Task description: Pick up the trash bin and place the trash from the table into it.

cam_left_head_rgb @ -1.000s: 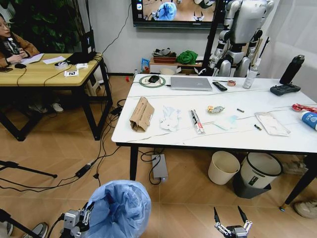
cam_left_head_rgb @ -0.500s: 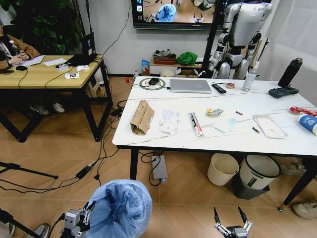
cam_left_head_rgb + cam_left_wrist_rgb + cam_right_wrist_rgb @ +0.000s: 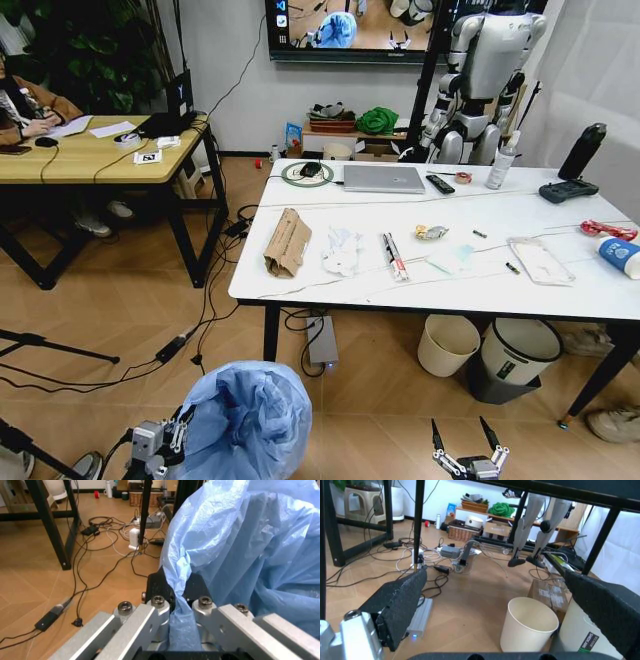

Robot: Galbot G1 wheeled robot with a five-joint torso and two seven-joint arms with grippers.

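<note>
One part of the job looks done: the trash bin [image 3: 243, 420] is off on the left side, low in the head view, held by the left gripper [image 3: 176, 609], whose jaws are squeezed tight on a fold of the blue bag [image 3: 235, 551] at the rim. I cannot see inside the bin, because the crinkly bag bulges over the top, so I cannot tell if anything is in it. None of the trash looks picked up yet. It all lies on the tabletop [image 3: 520, 215], well apart from the bin: the brown paper bag [image 3: 287, 241] near the left end, the white tissues [image 3: 341, 249] just beside it, a long wrapper [image 3: 394, 250], a small shiny wrapper [image 3: 432, 232], the face mask [image 3: 452, 259], the clear plastic bag [image 3: 540, 259], a red wrapper [image 3: 607, 230] and the blue-white paper cup [image 3: 619, 256] lying on its side at the right end. So I think the big part is left: bring the bin close and put each piece in. The right gripper [image 3: 468, 447] hangs low on the right with its jaws spread wide and nothing in them. Under the table stand a cream bin [image 3: 527, 628] that looks empty and a white bin with a black rim [image 3: 518, 351]; I cannot tell what is in that one. A laptop [image 3: 385, 179] sits at the far side of the tabletop.
</note>
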